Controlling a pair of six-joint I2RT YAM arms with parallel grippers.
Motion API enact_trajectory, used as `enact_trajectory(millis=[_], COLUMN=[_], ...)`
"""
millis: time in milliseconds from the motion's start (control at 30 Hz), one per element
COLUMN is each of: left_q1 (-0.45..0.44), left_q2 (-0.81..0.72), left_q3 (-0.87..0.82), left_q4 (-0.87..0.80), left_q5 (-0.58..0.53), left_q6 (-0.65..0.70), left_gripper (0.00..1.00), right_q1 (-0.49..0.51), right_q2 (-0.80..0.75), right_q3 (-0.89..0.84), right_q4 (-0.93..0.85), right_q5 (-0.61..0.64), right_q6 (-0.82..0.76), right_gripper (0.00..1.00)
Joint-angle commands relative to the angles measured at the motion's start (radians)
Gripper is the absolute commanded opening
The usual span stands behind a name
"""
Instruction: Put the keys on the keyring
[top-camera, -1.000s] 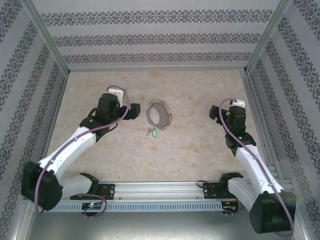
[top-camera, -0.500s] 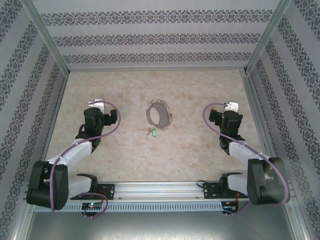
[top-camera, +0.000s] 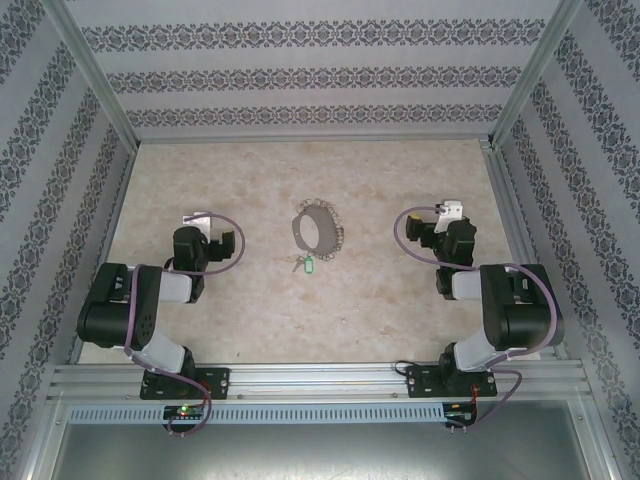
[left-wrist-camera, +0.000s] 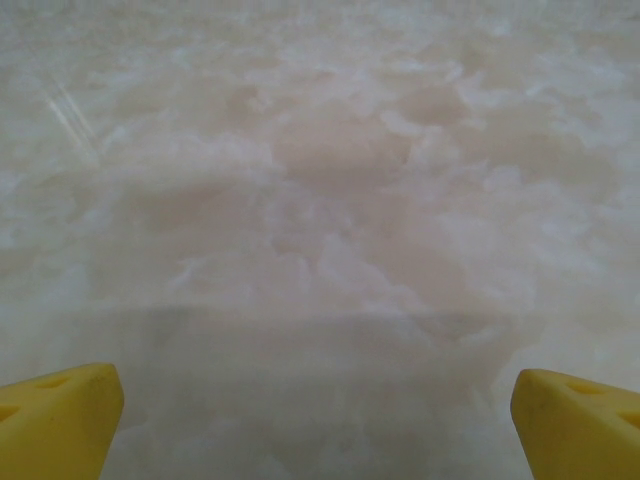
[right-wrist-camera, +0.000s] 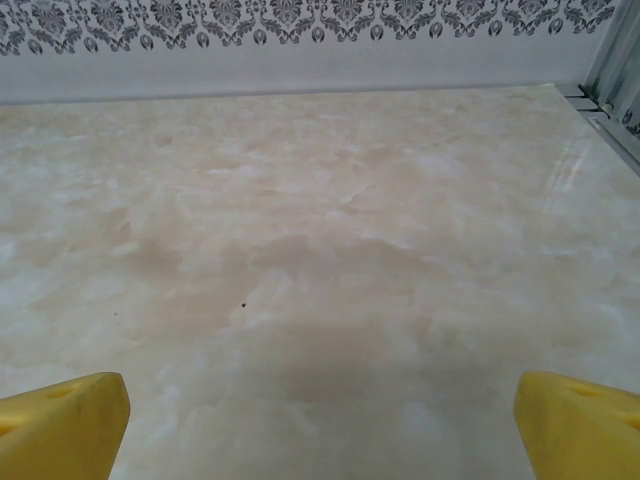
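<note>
The left gripper (left-wrist-camera: 320, 425) stands with its jaws wide apart, the two yellow fingertips (left-wrist-camera: 60, 420) sitting at the lower corners of the left wrist view with nothing between them but bare, pale marbled table (top-camera: 400, 310). The right gripper (right-wrist-camera: 320, 420) is just as wide and just as empty, and looks across open tabletop toward the patterned back wall. Both arms are folded close over their bases, one at each side of the table, so neither gripper is near the work. The keys (top-camera: 305, 265) lie between them at the middle of the table, to the right of the left gripper and to the left of the right one. The silvery key is on the left and its green tag on the right, so the pair runs roughly across the table, though it is too small to read the angle finely. The keyring (top-camera: 318, 228) lies flat just beyond them on the far side. Its near edge is close to the keys, but whether they touch cannot be told. The left gripper looks somewhat nearer, so it is probably the better placed for a first reach to the keys, closing across the short width of key or tag.
</note>
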Motion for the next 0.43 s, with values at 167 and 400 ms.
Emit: enact_trajectory(millis=[167, 400], left_q1=[0.014, 0.014], left_q2=[0.002, 0.001], left_q3=[0.027, 0.026], left_q4=[0.042, 0.043], left_q5=[0.031, 0.028], left_q6=[0.015, 0.016], left_gripper=[1.00, 1.00], right_q1=[0.025, 0.015], right_q2=[-0.013, -0.015], right_q3=[0.010, 0.009], right_q4=[-0.002, -0.001], right_q5=[0.032, 0.013], right_q6=[-0.019, -0.015], right_gripper=[0.98, 0.98])
